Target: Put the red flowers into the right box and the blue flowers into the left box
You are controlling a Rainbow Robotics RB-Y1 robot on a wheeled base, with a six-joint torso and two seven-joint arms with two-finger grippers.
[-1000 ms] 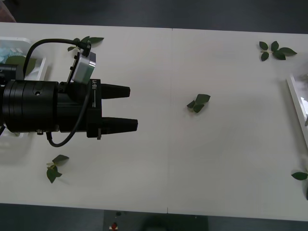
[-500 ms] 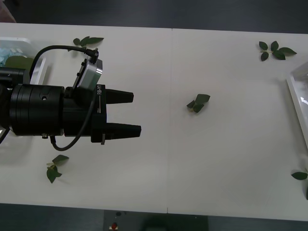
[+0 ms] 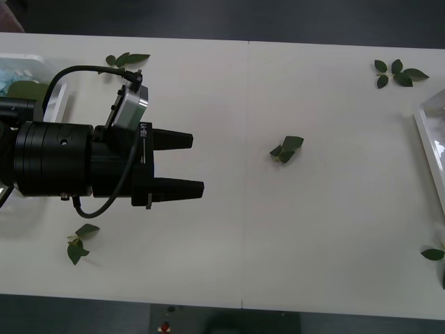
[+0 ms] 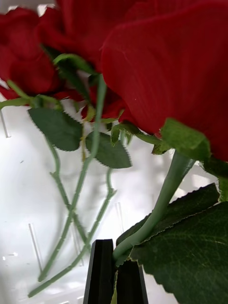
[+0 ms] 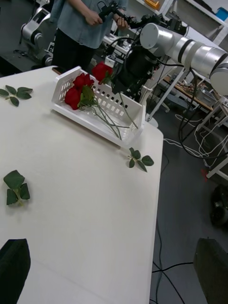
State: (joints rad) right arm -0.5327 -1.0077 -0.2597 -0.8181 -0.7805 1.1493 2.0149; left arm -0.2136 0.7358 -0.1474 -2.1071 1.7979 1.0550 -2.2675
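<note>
- Front view, at 9 o'clock: left claw [image 3: 197, 163], black, its two fingers wide apart with nothing between them, long axis level and tips pointing to 3 o'clock above the white tabletop [image 3: 334, 229].
- On the claw's body, a short line of white lettering, too small to read; no other writing legible.
- At 10 o'clock, at the picture's edge: a corner of the left box [image 3: 52, 76], with pale blue flowers [image 3: 12, 72] and a green leaf inside; number of heads impossible to tell.
- At 3 o'clock, cut by the edge: the rim of the right box [image 3: 425, 136].
- Loose leaf sprigs [image 3: 287, 149] on the tabletop: four whole, one near the middle and the rest toward the borders, plus a sliver at 4 o'clock.
- Left wrist view: right box as a white slotted basket near the tabletop's far corner, red flowers [image 5: 78, 90] in it, four blooms counted; three lying blooms at one end, stems trailing along the box's long axis to the other.
- Right wrist view: right claw [image 4: 115, 259], narrow, pinched onto one green stem; that stem rising away from the fingers to a large red bloom, more blooms and thin stems behind on the white box floor.
</note>
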